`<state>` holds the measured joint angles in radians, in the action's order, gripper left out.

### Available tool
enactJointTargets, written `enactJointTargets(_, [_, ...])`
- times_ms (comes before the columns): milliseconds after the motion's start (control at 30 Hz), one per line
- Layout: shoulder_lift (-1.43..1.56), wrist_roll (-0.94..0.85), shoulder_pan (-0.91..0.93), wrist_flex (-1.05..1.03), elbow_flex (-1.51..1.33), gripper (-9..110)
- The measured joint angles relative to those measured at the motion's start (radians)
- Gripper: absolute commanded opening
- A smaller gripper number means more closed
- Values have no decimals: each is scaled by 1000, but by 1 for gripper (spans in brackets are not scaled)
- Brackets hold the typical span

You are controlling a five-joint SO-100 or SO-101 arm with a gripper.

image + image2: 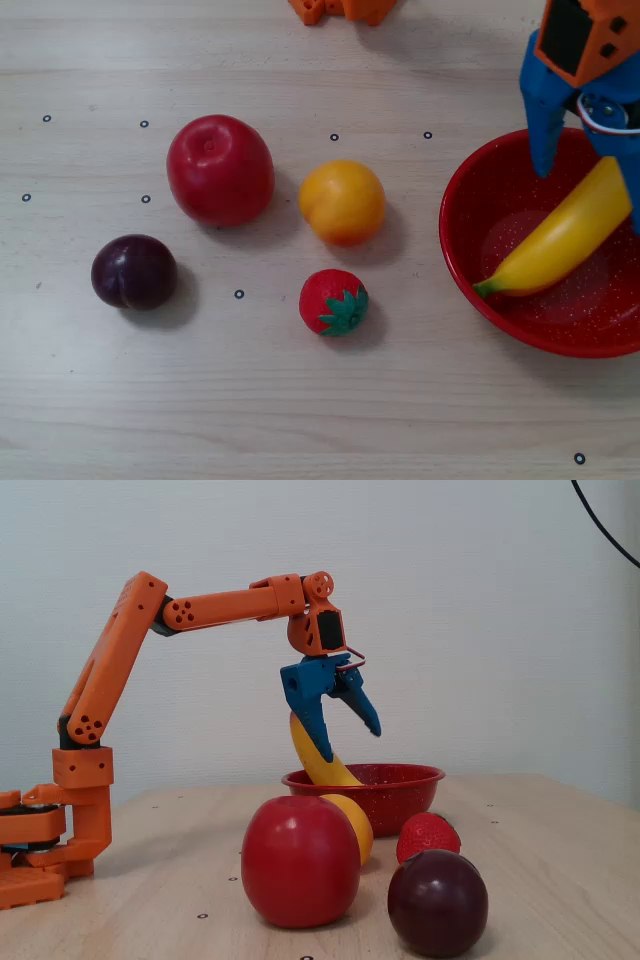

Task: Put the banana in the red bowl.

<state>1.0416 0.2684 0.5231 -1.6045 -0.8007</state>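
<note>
The yellow banana [560, 245] lies slanted inside the red bowl [462, 275] at the right edge of the overhead view, green stem low at the bowl's front-left, upper end rising toward my gripper. My blue gripper [590, 190] hangs over the bowl with its jaws spread apart. In the fixed view the banana [335, 772] leans along the left finger, its lower end inside the bowl [395, 792], and the gripper [350, 742] stands open; whether a finger still touches the banana I cannot tell.
On the wooden table left of the bowl are a red apple [220, 170], an orange fruit [342, 202], a strawberry [333, 302] and a dark plum [134, 271]. The arm's orange base [45, 840] stands at the left in the fixed view.
</note>
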Motion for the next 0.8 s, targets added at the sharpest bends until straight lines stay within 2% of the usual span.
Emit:
enactJointTargets(200, [17, -6, -34, -12, 0, 5])
enactJointTargets(267, [46, -6, -43, -12, 0, 0])
enactJointTargets(433, [175, -6, -95, -11, -15, 0])
enactJointTargets(600, [350, -35, -187, -5, -202, 0])
enactJointTargets(800, [571, -49, -296, 103, -485, 0])
